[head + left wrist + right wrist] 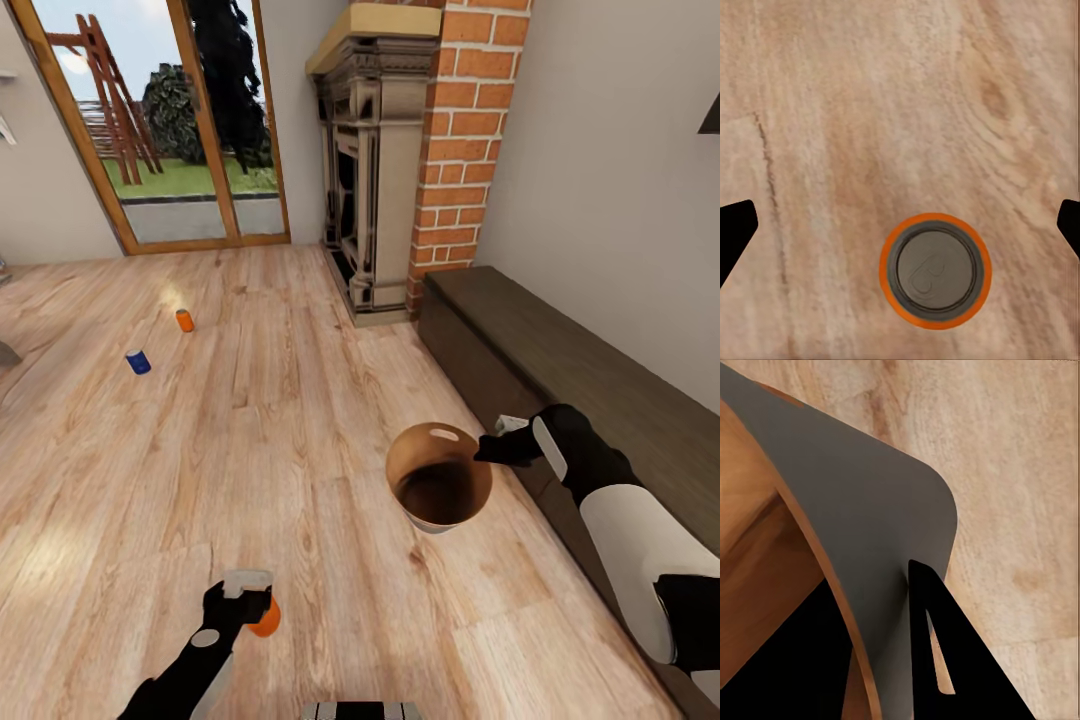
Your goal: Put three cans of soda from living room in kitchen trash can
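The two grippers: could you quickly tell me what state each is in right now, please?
Left gripper: open above an upright orange soda can, not gripping it.
Right gripper: shut on the trash can rim, holding it.

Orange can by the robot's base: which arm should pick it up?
Left. The left gripper hangs open right above that orange can, standing upright on the floor. The right gripper is clamped on the bin.

Light wood plank floor (300,420) carrying three cans. Orange can (185,320) and blue can (138,361) standing upright near each other toward glass doors. Second orange can (266,617) standing upright on near floor.
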